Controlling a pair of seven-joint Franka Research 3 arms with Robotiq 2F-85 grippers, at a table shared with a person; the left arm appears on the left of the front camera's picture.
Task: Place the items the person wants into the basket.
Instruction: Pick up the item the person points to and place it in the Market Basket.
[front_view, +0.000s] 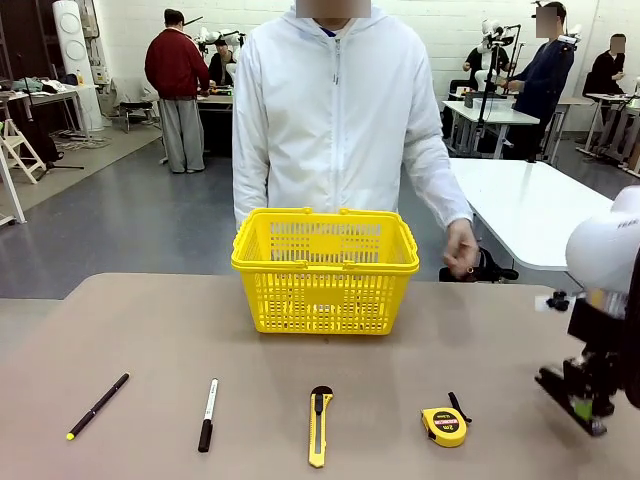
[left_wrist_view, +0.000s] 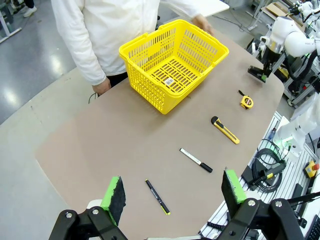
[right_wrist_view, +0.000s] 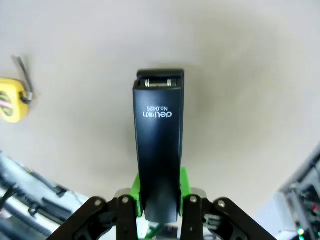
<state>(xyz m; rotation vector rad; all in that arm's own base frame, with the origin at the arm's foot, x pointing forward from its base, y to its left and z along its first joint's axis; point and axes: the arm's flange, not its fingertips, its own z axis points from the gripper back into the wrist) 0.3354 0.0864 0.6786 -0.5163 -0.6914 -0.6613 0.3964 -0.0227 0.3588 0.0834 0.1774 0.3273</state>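
Before the basket (front_view: 325, 270), a marker (front_view: 207, 414) and knife (front_view: 319, 426) are lying between the pen (front_view: 98, 406), yellow tip pointing robotward, and the tape measure (front_view: 444, 426). The left gripper (left_wrist_view: 174, 192) is gaping empty; the right gripper (right_wrist_view: 160, 192) is clamping a stapler (right_wrist_view: 159, 145).

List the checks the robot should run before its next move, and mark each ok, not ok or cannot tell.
1. Basket upright on the table, top open: ok.
2. Right gripper fingers closed on the black stapler: ok.
3. Left gripper open and holding nothing: ok.
4. Tape measure and pen lying free on the table, nothing on them: ok.
5. Person's hand beside the basket, not over its opening: ok.
6. Whether the person wants the stapler in the basket: cannot tell.
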